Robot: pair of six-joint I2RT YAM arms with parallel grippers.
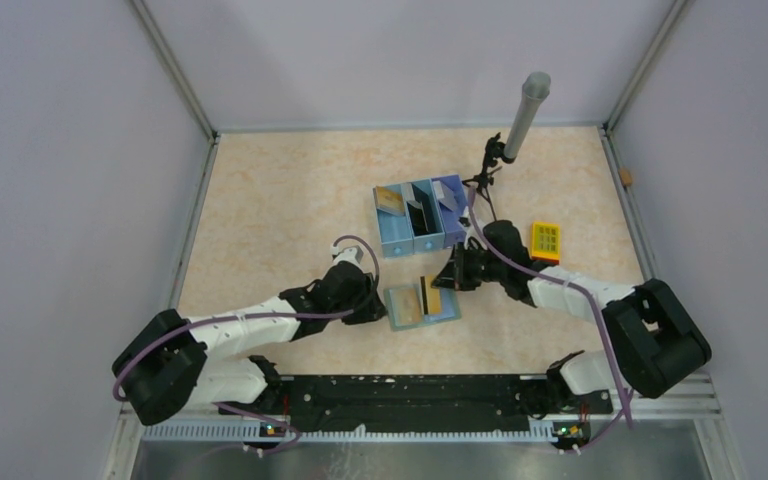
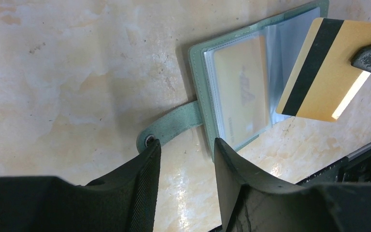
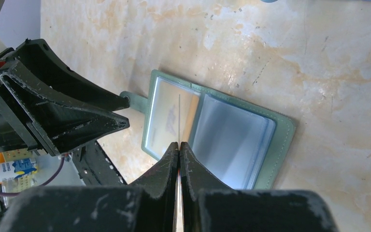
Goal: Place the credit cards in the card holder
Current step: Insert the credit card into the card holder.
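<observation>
The card holder [image 1: 422, 305] lies open and flat on the table [image 1: 280, 200], near the front edge between the two arms, its light inner panels facing up. One gold card [image 2: 241, 92] already sits in the clear sleeve of the panel nearest the left arm. A green strap [image 2: 174, 128] with a snap sticks out from that side. The right gripper [image 3: 179, 145] is pinched tight on a second gold card [image 2: 328, 72] with a black stripe, holding it on edge over the holder's middle fold. The left gripper [image 2: 186, 159] sits low at the strap, its fingers [image 2: 145, 179] partway apart with nothing clamped between them; the snap end lies just beside one fingertip. Further back stands a blue tray [image 1: 420, 215] with three compartments, with a small yellow block [image 1: 545, 240] to its right.
</observation>
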